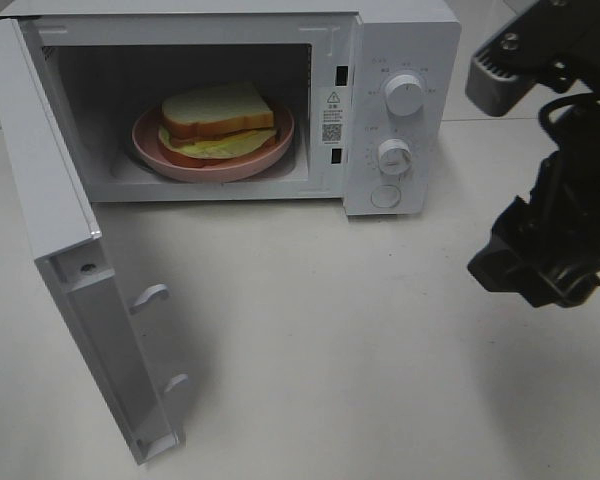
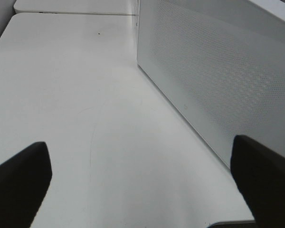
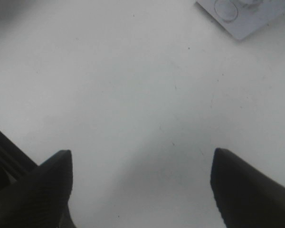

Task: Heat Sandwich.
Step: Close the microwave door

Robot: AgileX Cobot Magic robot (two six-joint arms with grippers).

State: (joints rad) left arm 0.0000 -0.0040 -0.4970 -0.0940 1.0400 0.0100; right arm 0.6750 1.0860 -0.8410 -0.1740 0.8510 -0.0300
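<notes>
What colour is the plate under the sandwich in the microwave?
Pink; the plate shows best in the exterior high view.

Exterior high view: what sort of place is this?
Probably a test bench staged as a kitchen: an open white microwave holding a sandwich on a pink plate, on a plain white table.

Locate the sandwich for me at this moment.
In the exterior high view, the sandwich sits on the pink plate inside the open microwave, at upper left of the picture, left of the control dials.
</notes>
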